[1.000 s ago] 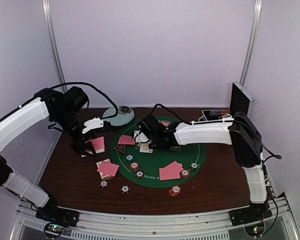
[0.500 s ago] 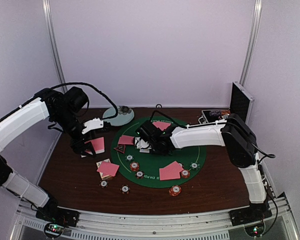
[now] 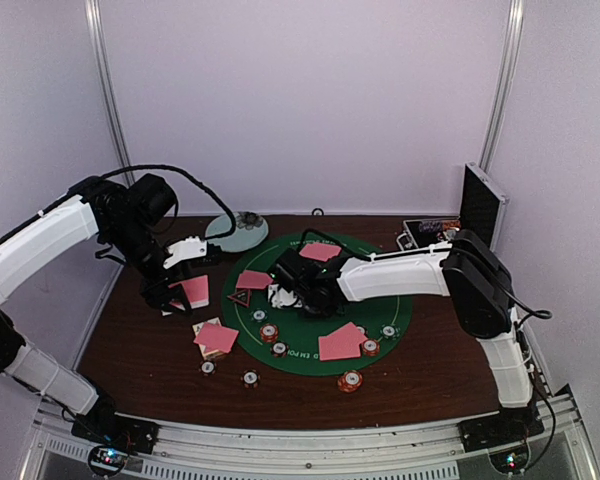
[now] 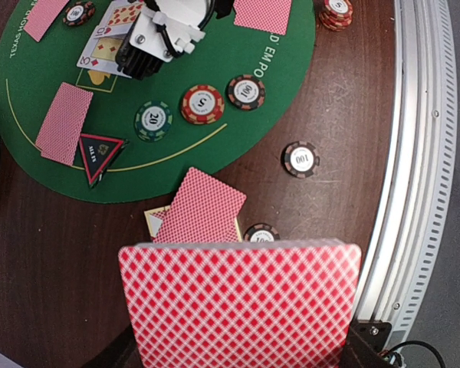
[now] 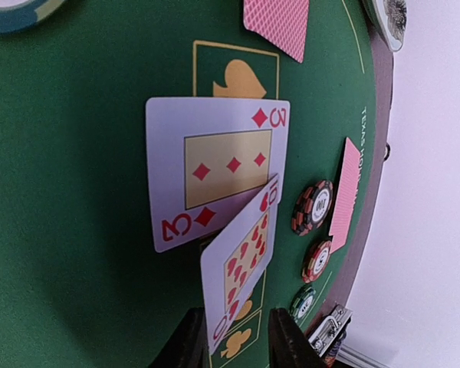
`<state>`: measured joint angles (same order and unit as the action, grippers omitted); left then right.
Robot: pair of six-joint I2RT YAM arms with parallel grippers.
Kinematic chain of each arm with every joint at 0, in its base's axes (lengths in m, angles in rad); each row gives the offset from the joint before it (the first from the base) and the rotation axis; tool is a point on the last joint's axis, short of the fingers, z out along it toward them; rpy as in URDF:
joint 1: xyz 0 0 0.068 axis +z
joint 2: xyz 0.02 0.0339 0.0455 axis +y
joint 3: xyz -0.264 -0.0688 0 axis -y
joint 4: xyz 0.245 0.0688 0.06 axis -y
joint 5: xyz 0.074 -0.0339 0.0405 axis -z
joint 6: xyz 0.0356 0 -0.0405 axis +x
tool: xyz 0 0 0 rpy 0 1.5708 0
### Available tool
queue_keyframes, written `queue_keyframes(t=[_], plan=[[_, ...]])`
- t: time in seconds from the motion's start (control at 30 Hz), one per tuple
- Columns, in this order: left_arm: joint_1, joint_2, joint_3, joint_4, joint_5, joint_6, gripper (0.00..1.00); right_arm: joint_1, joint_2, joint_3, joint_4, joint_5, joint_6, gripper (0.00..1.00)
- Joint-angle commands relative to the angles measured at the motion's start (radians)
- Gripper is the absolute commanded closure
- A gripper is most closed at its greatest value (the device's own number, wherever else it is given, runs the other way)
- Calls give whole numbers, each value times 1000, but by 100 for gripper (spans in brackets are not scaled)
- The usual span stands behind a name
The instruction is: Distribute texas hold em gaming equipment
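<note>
My left gripper [image 3: 176, 291] hangs over the table's left side, shut on a deck of pink-backed cards [image 4: 241, 307] that hides its fingers. My right gripper [image 5: 236, 326] is low over the green felt mat [image 5: 77, 192], jaws open. A face-up ten of hearts [image 5: 241, 261] tilts between them, leaning on the left finger [image 5: 190, 341]. It overlaps a flat three of diamonds [image 5: 215, 165]. Striped chips [image 4: 202, 103] and the red-black triangle marker [image 4: 98, 152] lie on the mat. Face-down cards [image 4: 203, 207] rest beside a dark chip [image 4: 300, 159].
A pale round plate [image 3: 237, 231] sits at the back, left of the mat. The silver-and-black metal case [image 3: 477, 200] stands open at the back right. More face-down cards [image 3: 340, 343] and chips [image 3: 350, 381] lie toward the near edge, by the metal rail [image 3: 300, 440].
My right arm has moved down over the mat and its jaws have come apart off the ten of hearts. The left arm and its deck have not moved.
</note>
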<state>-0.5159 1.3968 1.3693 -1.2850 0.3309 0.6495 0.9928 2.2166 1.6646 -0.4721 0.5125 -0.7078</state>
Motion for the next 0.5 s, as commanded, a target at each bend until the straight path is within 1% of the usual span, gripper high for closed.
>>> queue_keyframes(t=[0.0,0.23,0.37,0.4,0.43,0.47], plan=[[2,-15,18,-6,22,15,100,6,-19,29,-53,-34,32,66],[2,-4,22,-5,18,18,100,7,-35,32,-118,-74,49,54],[2,-5,19,-5,22,17,100,4,-62,29,-83,-50,89,45],[2,-5,19,-6,23,18,100,0,-77,29,-68,-50,113,42],[2,-6,18,-6,23,17,100,-4,-96,29,-48,-52,137,35],[2,-8,17,-7,23,17,100,-8,-115,30,-27,-52,162,23]])
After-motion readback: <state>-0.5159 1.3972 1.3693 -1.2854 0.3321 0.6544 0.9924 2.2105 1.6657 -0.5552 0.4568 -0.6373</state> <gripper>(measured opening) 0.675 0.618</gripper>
